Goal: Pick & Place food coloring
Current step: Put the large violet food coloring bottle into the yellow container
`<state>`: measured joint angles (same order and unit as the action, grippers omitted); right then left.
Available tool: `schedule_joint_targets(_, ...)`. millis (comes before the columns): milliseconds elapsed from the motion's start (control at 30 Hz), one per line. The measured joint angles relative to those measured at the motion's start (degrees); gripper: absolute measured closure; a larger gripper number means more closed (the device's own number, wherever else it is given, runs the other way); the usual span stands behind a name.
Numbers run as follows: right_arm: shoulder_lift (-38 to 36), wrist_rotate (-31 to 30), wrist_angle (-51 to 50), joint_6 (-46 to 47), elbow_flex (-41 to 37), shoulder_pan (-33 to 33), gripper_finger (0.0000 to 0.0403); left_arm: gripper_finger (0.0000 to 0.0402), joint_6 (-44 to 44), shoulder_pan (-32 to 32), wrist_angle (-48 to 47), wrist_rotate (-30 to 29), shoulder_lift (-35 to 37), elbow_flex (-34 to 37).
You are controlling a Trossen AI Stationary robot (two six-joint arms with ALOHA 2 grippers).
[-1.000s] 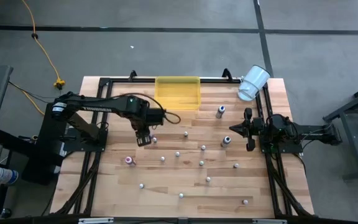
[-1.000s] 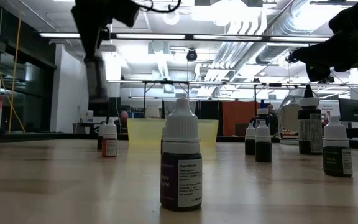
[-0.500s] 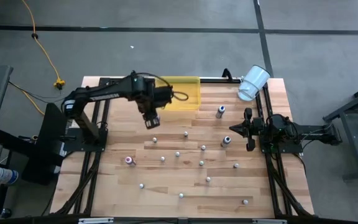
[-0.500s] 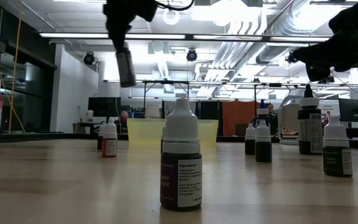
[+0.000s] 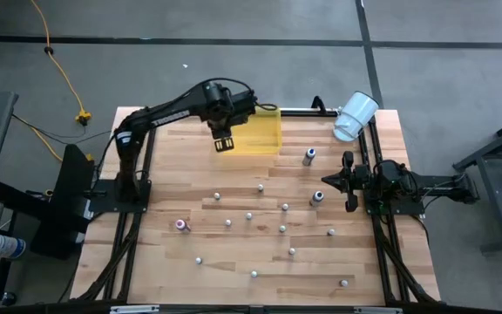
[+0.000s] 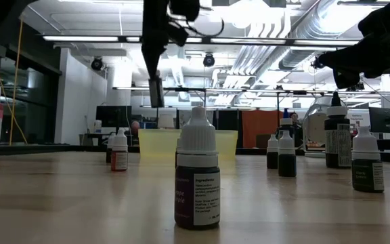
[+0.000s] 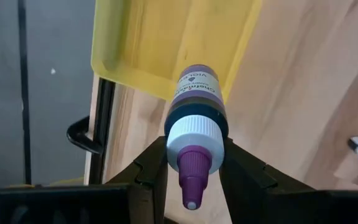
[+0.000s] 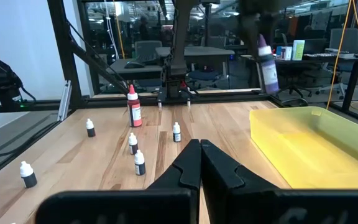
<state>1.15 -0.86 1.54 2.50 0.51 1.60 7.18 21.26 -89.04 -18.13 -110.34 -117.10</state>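
Note:
My left gripper (image 5: pixel 225 143) (image 7: pixel 192 163) is shut on a food coloring bottle (image 7: pixel 196 102) with a dark body, white cap and purple tip. It hangs above the near left part of the translucent yellow tray (image 5: pixel 253 131) (image 7: pixel 166 43). The low view shows this bottle (image 6: pixel 156 91) high above the table. The right wrist view shows it (image 8: pixel 267 65) above the tray (image 8: pixel 309 143). Several tiny bottles stand on their bases across the table, such as one pale-capped (image 5: pixel 261 187), one pink (image 5: pixel 181 224) and one dark (image 5: pixel 318 197). My right gripper (image 5: pixel 349 181) (image 8: pixel 199 148) waits shut at the right edge. My left gripper pinches the bottle between its two fingers (image 7: pixel 151 165) at the white cap (image 7: pixel 191 132), one finger on each side. The fingers come from above, pointing down. The bottle is lifted clear and hangs below them, cap up and body toward the tray.
A white cup (image 5: pixel 356 115) lies on its side at the far right corner. A dark bottle (image 5: pixel 309 156) stands near the tray's right end. Black frame rails (image 5: pixel 138 218) run along the table's left, right and far sides. In the low view a purple-labelled bottle (image 6: pixel 197 179) stands nearest.
My left gripper, still shut on the bottle, has travelled from the table's middle left toward the far edge and to the right, ending over the yellow tray's near left part. The bottle has stayed lifted clear throughout. The right arm has kept still.

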Motion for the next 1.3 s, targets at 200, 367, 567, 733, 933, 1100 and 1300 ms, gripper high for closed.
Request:
schedule_joint_targets(200,0.0,0.0,0.0,0.0,0.0,0.0,0.0402,0.0294,1.6,3.7,2.1,1.3,-4.1,0.0)
schedule_joint_targets(367,0.0,0.0,0.0,0.0,0.0,0.0,0.0402,0.0294,-0.1,6.5,5.1,2.1,-7.2,0.0)
schedule_joint_targets(567,0.0,0.0,0.0,0.0,0.0,0.0,0.0402,0.0294,-5.9,9.6,7.8,2.7,-10.0,0.0)
schedule_joint_targets(733,0.0,0.0,0.0,0.0,0.0,0.0,0.0402,0.0294,-11.7,12.0,8.8,6.0,-11.0,0.0)
schedule_joint_targets(933,0.0,0.0,0.0,0.0,0.0,0.0,0.0402,0.0294,-15.0,14.0,11.3,7.2,-12.5,0.1)
schedule_joint_targets(1100,0.0,0.0,0.0,0.0,0.0,0.0,0.0402,0.0294,-14.7,15.6,12.7,6.4,-14.6,0.1)
schedule_joint_targets(1300,0.0,0.0,0.0,0.0,0.0,0.0,0.0402,0.0294,-13.6,17.1,14.5,6.0,-15.4,0.0)
